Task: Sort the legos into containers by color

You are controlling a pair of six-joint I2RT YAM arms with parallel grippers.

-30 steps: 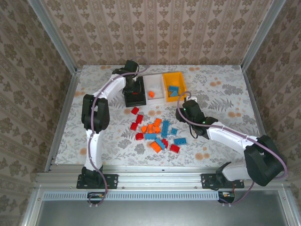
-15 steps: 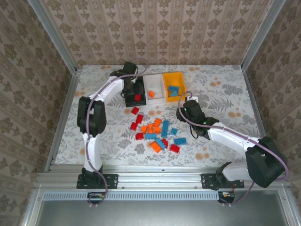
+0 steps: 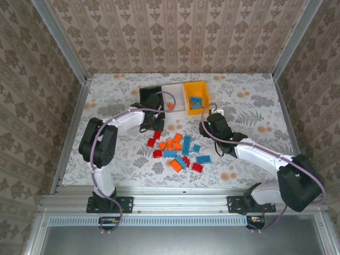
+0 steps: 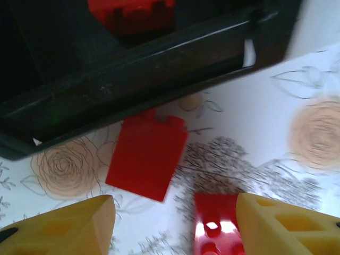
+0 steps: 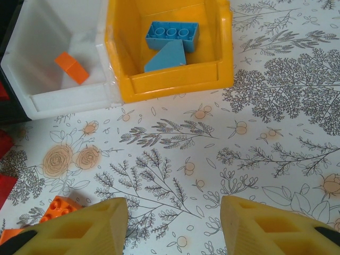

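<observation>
The floral-patterned bench (image 3: 106, 106) carries a row of containers at its far side, apparently one per colour. The black rectangular plastic bin (image 4: 133, 64) on the left holds a red plastic brick (image 4: 132, 13). The white plastic bin (image 5: 64, 98) in the middle holds one small orange brick (image 5: 71, 67). The orange-yellow plastic bin (image 5: 175, 79) on the right holds a blue studded rectangular brick (image 5: 171, 34) and a blue wedge-shaped brick (image 5: 166, 58). The left hand (image 4: 174, 208) hangs low just outside the black bin's near wall, its fingers spread and gripping nothing. It is probably lined up for another red piece, since two lie right under it. The right hand (image 5: 172, 207) hovers over bare bench on the near side of the white and orange-yellow bins, likewise parted and empty. The scattered heap of small red, orange and blue plastic bricks (image 3: 178, 151) lies between the arms, apart from the bins, so most of the sorting remains. A flat red block (image 4: 147, 156) rests just beside the black bin's wall, and a red studded piece (image 4: 215, 231) lies close by one left finger.
</observation>
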